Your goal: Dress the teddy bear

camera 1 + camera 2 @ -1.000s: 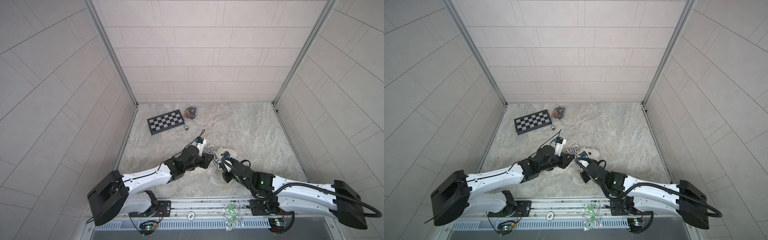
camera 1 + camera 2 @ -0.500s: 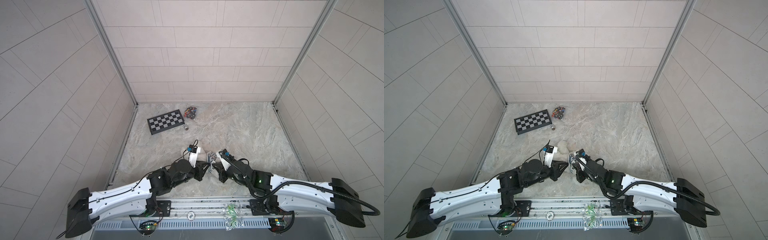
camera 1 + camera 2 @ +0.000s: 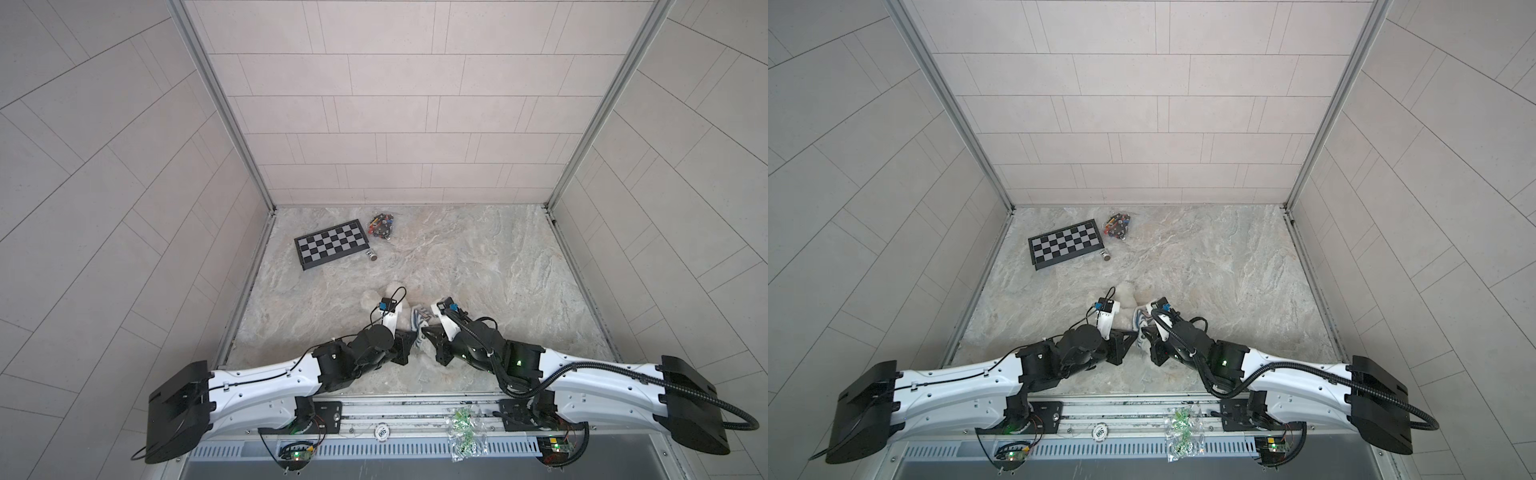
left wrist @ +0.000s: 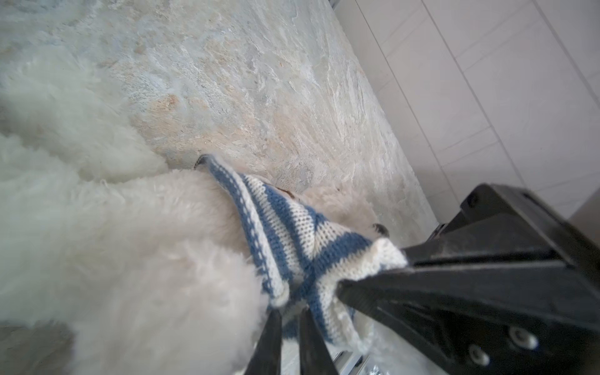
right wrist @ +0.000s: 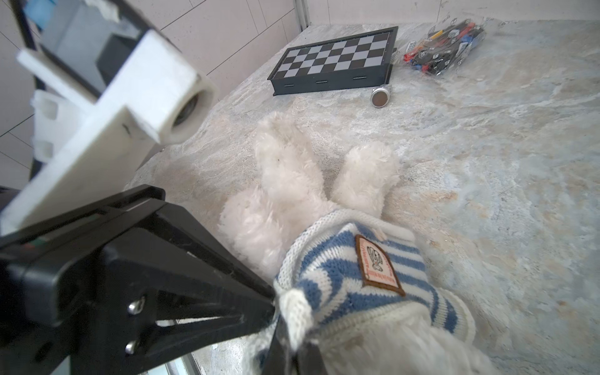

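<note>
The white teddy bear [image 5: 285, 168] lies near the table's front, its bare legs [image 3: 369, 297] pointing toward the back. A blue-and-white striped shirt [image 5: 328, 276] with a chest badge covers its upper part; it also shows in both top views [image 3: 1139, 319]. My left gripper [image 4: 289, 311] is shut on a fold of the shirt [image 4: 292, 233]. My right gripper [image 5: 292, 337] is shut on the shirt's white hem. The two grippers meet tip to tip, left gripper [image 3: 410, 335] against right gripper [image 3: 424, 332]. Fur and both grippers hide the bear's face.
At the back left lies a chessboard [image 3: 330, 243], with a bag of small coloured parts [image 3: 382, 224] and a small metal cylinder [image 3: 371, 254] beside it. A clear bag of green bits [image 3: 463, 428] rests on the front rail. Tiled walls close in three sides.
Both grippers have stayed near the table's front with the shirt and bear. The bear's legs have swung to the left. The left jaws have narrowed onto the shirt.
</note>
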Robot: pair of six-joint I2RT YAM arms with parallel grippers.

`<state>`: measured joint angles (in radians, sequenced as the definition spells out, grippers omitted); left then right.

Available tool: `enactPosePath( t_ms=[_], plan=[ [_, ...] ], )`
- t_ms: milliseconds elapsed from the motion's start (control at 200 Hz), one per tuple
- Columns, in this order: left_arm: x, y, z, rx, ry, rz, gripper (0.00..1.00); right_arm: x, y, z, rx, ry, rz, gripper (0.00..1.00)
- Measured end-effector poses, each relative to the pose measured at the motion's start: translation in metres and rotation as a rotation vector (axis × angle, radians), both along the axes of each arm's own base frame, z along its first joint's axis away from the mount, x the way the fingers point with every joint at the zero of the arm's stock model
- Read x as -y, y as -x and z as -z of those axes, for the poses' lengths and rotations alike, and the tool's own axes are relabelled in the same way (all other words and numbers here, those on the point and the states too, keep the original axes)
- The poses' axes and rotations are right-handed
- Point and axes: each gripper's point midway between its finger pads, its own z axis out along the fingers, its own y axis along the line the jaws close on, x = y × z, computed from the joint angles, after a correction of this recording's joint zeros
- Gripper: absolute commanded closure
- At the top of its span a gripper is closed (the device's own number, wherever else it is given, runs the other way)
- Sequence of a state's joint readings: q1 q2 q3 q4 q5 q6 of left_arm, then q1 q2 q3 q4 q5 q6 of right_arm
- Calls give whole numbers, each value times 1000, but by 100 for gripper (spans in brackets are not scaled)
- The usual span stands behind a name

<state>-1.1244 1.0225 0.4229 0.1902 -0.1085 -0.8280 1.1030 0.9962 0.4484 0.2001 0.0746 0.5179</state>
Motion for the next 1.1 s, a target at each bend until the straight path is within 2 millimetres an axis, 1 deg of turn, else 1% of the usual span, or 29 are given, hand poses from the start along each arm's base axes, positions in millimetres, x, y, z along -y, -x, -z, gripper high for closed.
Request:
enactPosePath(
  t_ms=[95, 200, 315, 441, 511, 696, 836, 961, 1096],
  plan=[
    [-1, -8, 1, -2, 21, -25, 76, 3, 2, 1, -2, 4, 1, 100],
    [1, -14, 8, -10, 14, -31, 76, 9, 4, 4, -6, 7, 2, 100],
    [3, -16, 16, -21, -4, -26, 75, 12, 6, 8, -14, 15, 4, 100],
    [5, -18, 18, -20, -16, -20, 73, 14, 6, 11, -20, 21, 8, 100],
    [8, -18, 19, -21, -23, -14, 73, 14, 6, 12, -20, 23, 9, 100],
    [18, -18, 22, -34, -20, 15, 81, 15, 6, 13, -19, 26, 14, 100],
    [20, -16, 25, -43, -24, 30, 87, 16, 5, 15, -20, 30, 19, 100],
    [21, -15, 26, -43, -29, 35, 100, 18, 5, 18, -23, 35, 24, 100],
    [17, -14, 20, -32, -28, 41, 100, 22, 5, 18, -20, 43, 34, 99]
  ],
)
